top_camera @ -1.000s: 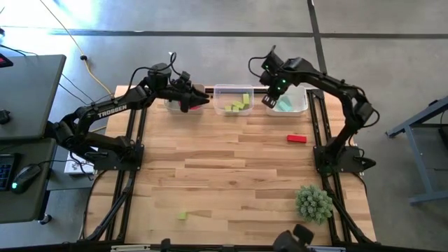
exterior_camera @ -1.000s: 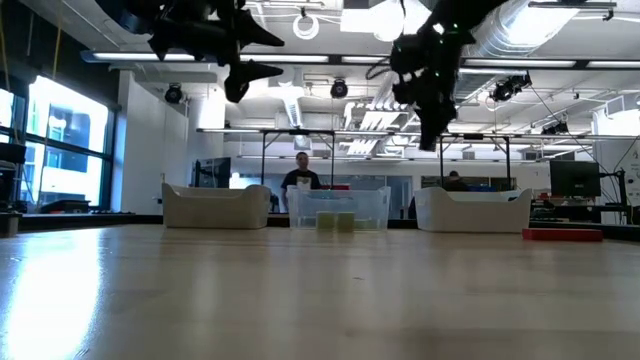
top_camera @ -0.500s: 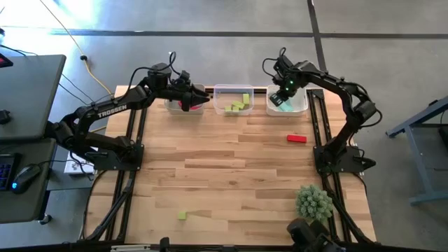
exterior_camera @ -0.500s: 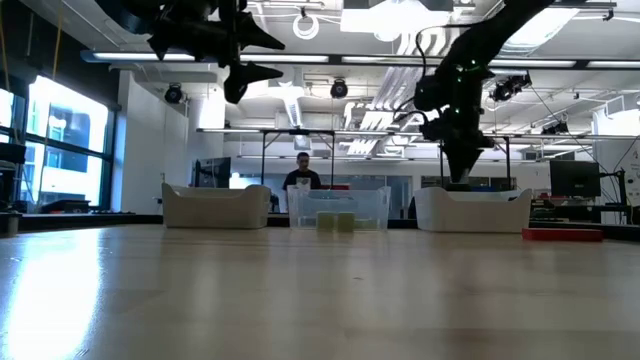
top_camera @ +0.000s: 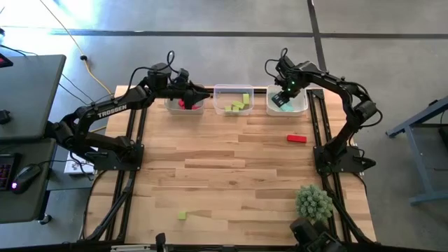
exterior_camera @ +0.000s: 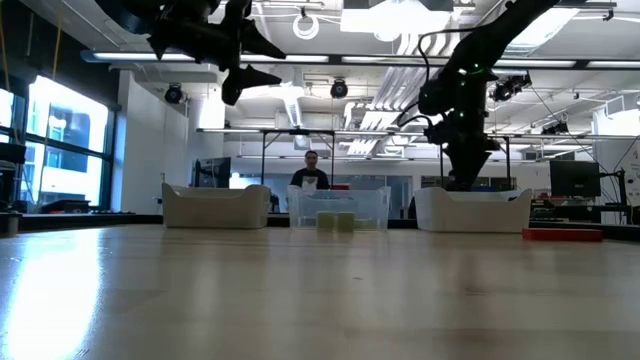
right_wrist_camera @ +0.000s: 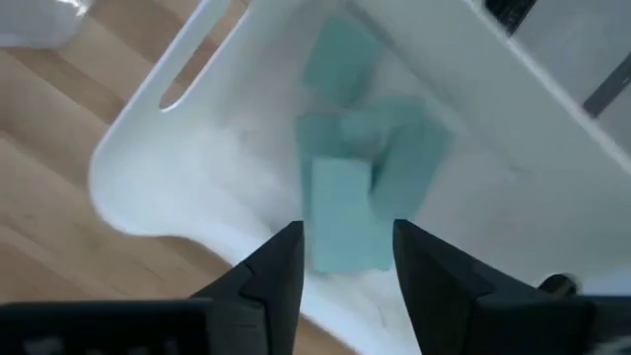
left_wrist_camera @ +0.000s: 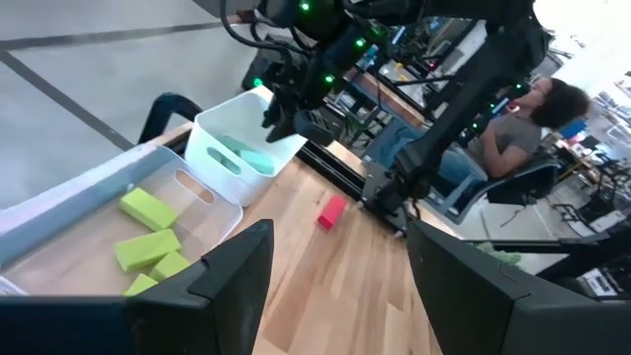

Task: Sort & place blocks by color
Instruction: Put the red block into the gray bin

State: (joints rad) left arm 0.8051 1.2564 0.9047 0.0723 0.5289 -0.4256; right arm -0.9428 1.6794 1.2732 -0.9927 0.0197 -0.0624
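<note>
Three bins stand in a row at the table's far edge. The left bin holds red blocks, the middle bin yellow-green blocks, and the right bin teal blocks. My left gripper hovers open and empty above the left bin. My right gripper is open and points down into the right bin, its fingers on either side of the top teal block, which lies on the others. A red block and a yellow-green block lie on the table.
A spiky green plant ball sits near the table's front right corner. The wooden table is bare across its middle. People sit in the room beyond the far edge.
My right gripper has gone toward the table's right edge, from between the middle and right bins to over the right bin, and has come down toward the teal blocks.
</note>
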